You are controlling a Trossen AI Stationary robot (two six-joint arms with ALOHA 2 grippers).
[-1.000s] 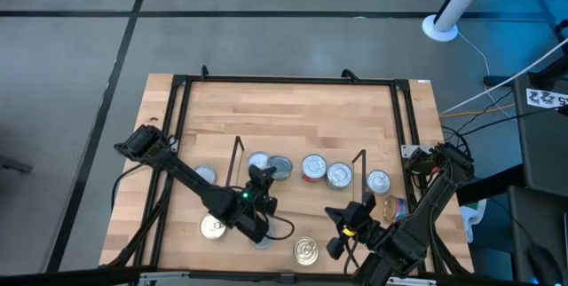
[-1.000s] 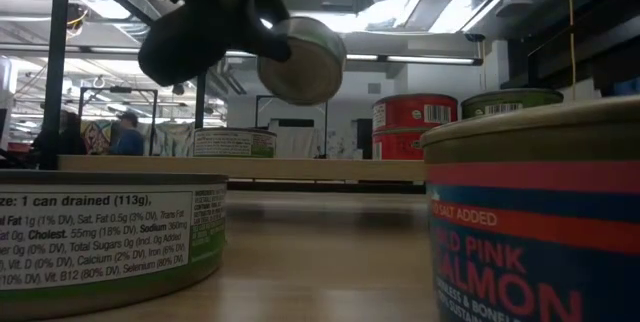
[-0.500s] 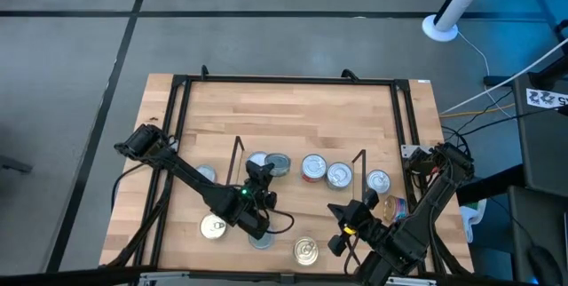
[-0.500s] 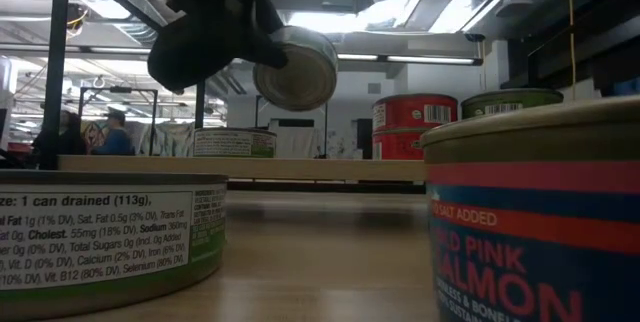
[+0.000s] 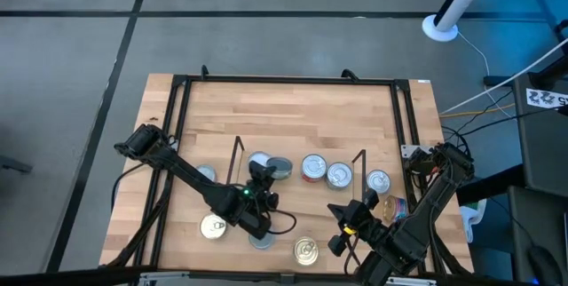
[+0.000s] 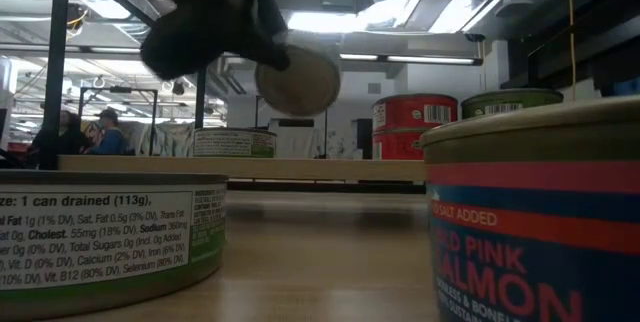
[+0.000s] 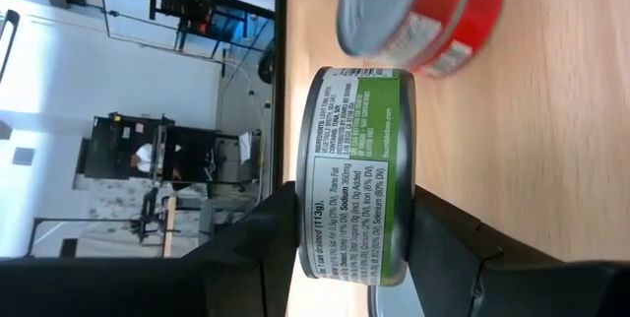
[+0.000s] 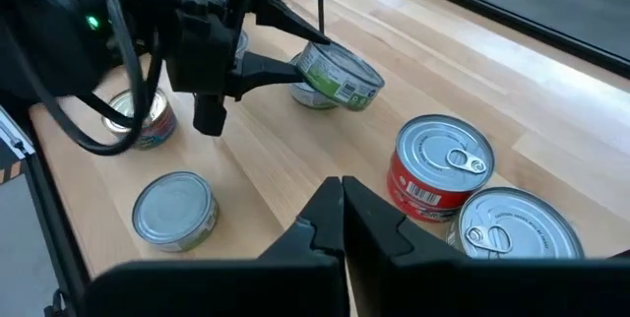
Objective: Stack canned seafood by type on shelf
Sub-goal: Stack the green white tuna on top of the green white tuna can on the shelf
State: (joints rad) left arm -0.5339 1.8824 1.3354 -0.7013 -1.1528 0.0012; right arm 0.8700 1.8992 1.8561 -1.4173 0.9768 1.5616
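Left gripper (image 8: 258, 66) clamps a green-labelled tin (image 7: 356, 176) between its fingers, tilted in the air above the shelf (image 6: 240, 168), near a red tin (image 7: 433, 12). Right gripper (image 8: 342, 194) waits, fingers clenched, near the surface's front edge.

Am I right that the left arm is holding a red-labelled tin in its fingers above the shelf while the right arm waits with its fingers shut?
Not quite: the tin in the left gripper has a green label, as the left wrist view shows. The red tin lies beyond it on the shelf. The rest holds: the right gripper waits shut.
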